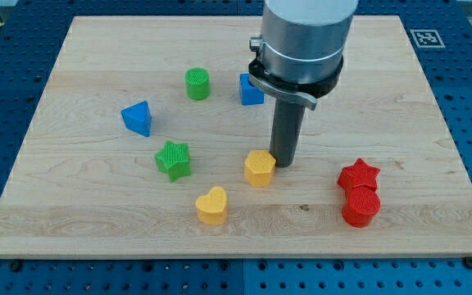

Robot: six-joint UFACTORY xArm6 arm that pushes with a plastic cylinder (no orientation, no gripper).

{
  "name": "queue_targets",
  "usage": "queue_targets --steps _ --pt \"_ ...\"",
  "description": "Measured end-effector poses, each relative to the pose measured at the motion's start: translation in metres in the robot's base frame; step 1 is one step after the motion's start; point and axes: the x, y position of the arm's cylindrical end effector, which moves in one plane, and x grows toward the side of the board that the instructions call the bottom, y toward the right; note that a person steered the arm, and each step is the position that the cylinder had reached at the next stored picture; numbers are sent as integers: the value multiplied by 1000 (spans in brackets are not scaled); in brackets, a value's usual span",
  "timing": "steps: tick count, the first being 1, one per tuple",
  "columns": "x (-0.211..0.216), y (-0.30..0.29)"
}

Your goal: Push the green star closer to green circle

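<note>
The green star (pixel 174 159) lies left of the board's middle. The green circle (pixel 197 83) stands above it and slightly to the right, a clear gap between them. My tip (pixel 284 165) rests on the board right of the middle, touching or nearly touching the right side of the yellow hexagon (pixel 259 168). The tip is well to the right of the green star, with the hexagon between them.
A blue triangle (pixel 138 117) lies left of the star. A blue cube (pixel 251 89) sits partly behind the arm. A yellow heart (pixel 212 206) lies below the hexagon. A red star (pixel 359 174) and red circle (pixel 360 206) touch at the right. The wooden board (pixel 72 221) ends near the bottom.
</note>
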Motion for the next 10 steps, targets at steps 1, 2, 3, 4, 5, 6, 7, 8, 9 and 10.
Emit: queue_targets --steps 1,2,3,4,5,6,7,8,9,10 --pt "3 -17" --pt "13 -30" --pt "27 -33" --pt "16 -43" --pt "-17 -72" --pt "-30 -117" --pt "-31 -160" --pt "-31 -198" --pt "2 -213" --pt "38 -206"
